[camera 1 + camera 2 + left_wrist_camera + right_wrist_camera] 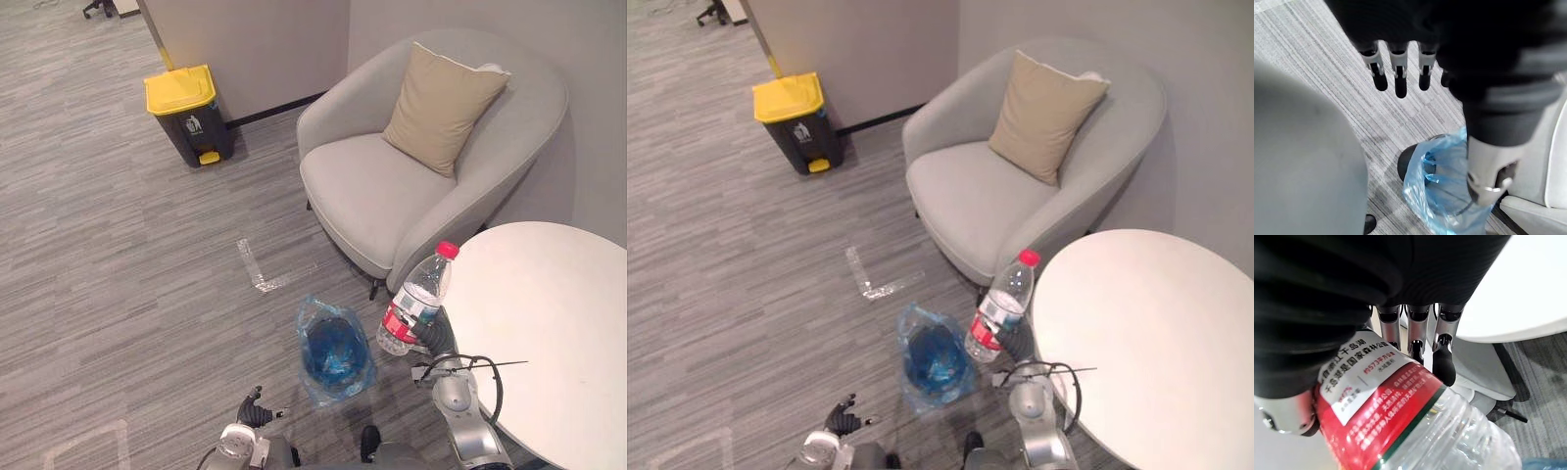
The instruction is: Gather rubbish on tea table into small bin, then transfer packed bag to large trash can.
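My right hand (440, 339) is shut on a clear plastic water bottle (417, 300) with a red cap and red label. It holds the bottle tilted, in the air just off the left edge of the round white tea table (549, 323). In the right wrist view the fingers (1444, 363) curl round the label of the bottle (1396, 423). The small bin (334, 354), lined with a blue bag, stands on the floor just left of the bottle. My left hand (253, 409) hangs low beside the bin, open and holding nothing; past its fingers (1399, 73) the blue bag (1442, 188) shows.
The large dark trash can (188, 113) with a yellow lid stands at the far left by the wall. A grey armchair (392, 191) with a tan cushion (441, 103) sits behind the table. White tape marks (257, 269) lie on the carpet.
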Tool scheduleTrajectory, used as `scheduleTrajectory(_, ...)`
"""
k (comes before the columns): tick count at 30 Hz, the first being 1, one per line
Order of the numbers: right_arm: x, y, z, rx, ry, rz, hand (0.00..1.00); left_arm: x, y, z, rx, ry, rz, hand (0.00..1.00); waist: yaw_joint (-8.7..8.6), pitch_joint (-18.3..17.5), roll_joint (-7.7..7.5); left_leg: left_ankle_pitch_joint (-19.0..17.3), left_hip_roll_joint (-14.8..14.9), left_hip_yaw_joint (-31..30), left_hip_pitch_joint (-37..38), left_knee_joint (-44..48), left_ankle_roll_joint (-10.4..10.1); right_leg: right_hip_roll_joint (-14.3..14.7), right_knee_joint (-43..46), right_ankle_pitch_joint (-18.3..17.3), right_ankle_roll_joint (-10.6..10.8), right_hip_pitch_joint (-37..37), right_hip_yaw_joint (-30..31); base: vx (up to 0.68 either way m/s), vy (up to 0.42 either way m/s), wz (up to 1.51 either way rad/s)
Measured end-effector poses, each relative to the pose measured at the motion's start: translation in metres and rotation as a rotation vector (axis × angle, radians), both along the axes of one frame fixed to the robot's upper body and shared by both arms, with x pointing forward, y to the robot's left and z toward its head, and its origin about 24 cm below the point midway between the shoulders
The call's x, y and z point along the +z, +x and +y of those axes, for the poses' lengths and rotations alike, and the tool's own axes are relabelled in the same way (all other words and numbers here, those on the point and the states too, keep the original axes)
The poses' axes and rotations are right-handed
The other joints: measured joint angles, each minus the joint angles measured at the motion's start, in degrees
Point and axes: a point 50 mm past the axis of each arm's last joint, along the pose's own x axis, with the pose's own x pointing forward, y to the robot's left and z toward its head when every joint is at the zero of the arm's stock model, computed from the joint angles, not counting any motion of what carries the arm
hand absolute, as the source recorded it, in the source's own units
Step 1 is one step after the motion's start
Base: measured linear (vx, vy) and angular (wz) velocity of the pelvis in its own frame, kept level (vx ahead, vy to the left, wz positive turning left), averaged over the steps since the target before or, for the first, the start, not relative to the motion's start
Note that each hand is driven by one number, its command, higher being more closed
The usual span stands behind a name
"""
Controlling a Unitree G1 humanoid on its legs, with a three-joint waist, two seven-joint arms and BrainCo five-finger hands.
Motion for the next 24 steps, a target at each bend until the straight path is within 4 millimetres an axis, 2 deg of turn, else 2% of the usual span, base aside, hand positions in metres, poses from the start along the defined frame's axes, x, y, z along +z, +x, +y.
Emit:
scheduleTrajectory(2,-0.001,-0.001,0.004,0.012,0.01,0.005,1.0,0.001,0.001,0.004,-0.011,0.013,-0.002,0.0,-0.01,-0.16,-1.07,0.75,-1.83,0.43,0.7,-2.7,0.94,-1.55,-1.45,0.72,1.09,0.05,0.09,0.0,0.177,0.07)
scheduleTrajectory(6,-0.002,-0.001,0.008,0.028,0.004,0.007,1.0,0.001,0.001,0.006,-0.027,0.029,0.0,0.0,0.05,-0.3,-0.92,2.06,-4.17,1.14,2.32,-5.68,2.27,-3.41,-2.43,1.44,2.17,0.36,0.88,-0.02,0.104,-0.05)
scheduleTrajectory(9,-0.004,0.003,0.02,0.105,-0.023,0.018,1.0,0.001,0.0,0.011,-0.028,0.042,0.004,0.0,0.08,-0.16,-0.89,2.9,-4.29,1.86,2.37,-7.52,2.26,-3.34,-1.81,1.51,2.27,-1.26,1.78,-0.03,0.011,-0.17)
scheduleTrajectory(12,-0.003,0.02,0.027,0.174,-0.065,0.021,1.0,0.003,0.006,0.012,-0.033,0.049,-0.012,0.0,0.11,0.98,-0.85,3.16,-4.11,2.51,-0.68,-6.42,2.15,-3.07,0.81,1.5,2.25,-5.59,2.68,-0.07,-0.011,-0.18)
scheduleTrajectory(14,0.008,0.047,0.028,0.224,-0.135,-0.013,1.0,0.011,0.028,0.01,-0.023,0.038,-0.067,0.0,0.18,4.91,-0.61,3.13,-3.46,2.39,-7.53,-1.56,2.19,-3.06,5.05,1.45,2.1,-12.06,3.05,-0.17,-0.034,0.0)
scheduleTrajectory(16,0.016,0.061,0.028,0.244,-0.179,-0.033,1.0,0.016,0.039,0.011,-0.001,0.028,-0.097,0.0,0.26,7.18,-0.56,3.07,-3.22,2.22,-10.86,0.77,2.28,-3.05,6.93,1.36,1.95,-15.15,2.99,-0.16,-0.02,0.09)
scheduleTrajectory(18,0.035,0.083,0.027,0.257,-0.254,-0.084,1.0,0.026,0.059,0.014,0.06,0.016,-0.163,0.0,0.65,10.06,-0.6,2.82,-2.73,1.78,-18.38,4.55,2.69,-3.03,10.96,1.2,1.69,-22.5,2.99,-0.23,-0.001,0.1)
scheduleTrajectory(22,0.062,0.103,0.022,0.237,-0.31,-0.167,1.0,0.046,0.09,0.015,0.119,-0.011,-0.273,0.0,1.78,13.56,-0.67,2.39,-1.84,1.1,-26.51,9.61,3.29,-3.19,16.35,0.93,1.27,-30.68,3.14,-0.21,-0.004,0.04)
scheduleTrajectory(24,0.085,0.115,0.022,0.217,-0.331,-0.24,1.0,0.063,0.111,0.014,0.166,-0.037,-0.369,0.0,2.2,14.16,-0.78,1.97,-1.26,0.73,-33.71,12.78,3.68,-3.23,19.6,0.85,1.07,-37.54,2.92,-0.18,-0.01,0.06)
